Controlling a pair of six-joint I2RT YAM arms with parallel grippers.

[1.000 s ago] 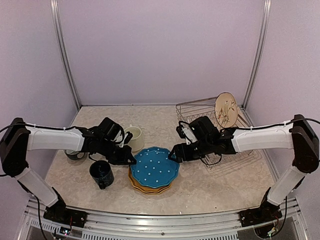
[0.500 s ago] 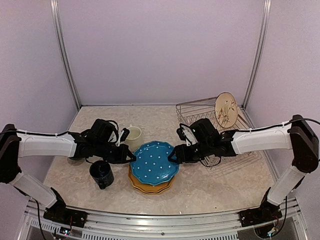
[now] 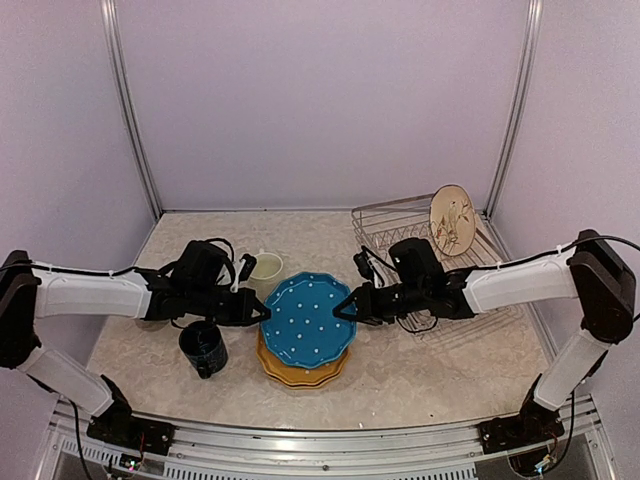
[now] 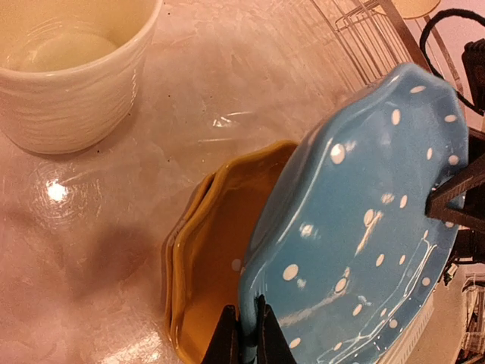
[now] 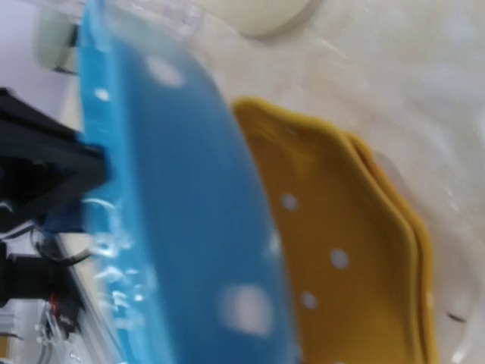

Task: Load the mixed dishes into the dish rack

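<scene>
A blue plate [image 3: 305, 320] with white dots is tilted up off a stack of yellow plates [image 3: 300, 372]. My left gripper [image 3: 263, 313] is shut on its left rim, and the left wrist view shows both fingers pinching the edge [image 4: 248, 326]. My right gripper [image 3: 346, 308] is closed on the opposite rim; one of its dark fingers [image 4: 455, 199] lies on the plate's face. The right wrist view is filled by the blurred blue plate [image 5: 174, 212] over the yellow plates [image 5: 341, 250]. The dish rack [image 3: 400, 215] stands back right with a cream bird plate [image 3: 452, 220] upright in it.
A cream mug [image 3: 266, 267] stands just behind the plates, close to my left arm. A dark blue mug [image 3: 203, 348] sits in front of that arm. The rack's wire side [image 4: 356, 30] shows beyond the blue plate. Purple walls enclose the table.
The blue plate has tipped up steeper off the yellow stack. My right gripper moved in and closed on its right rim. The left gripper kept its hold.
</scene>
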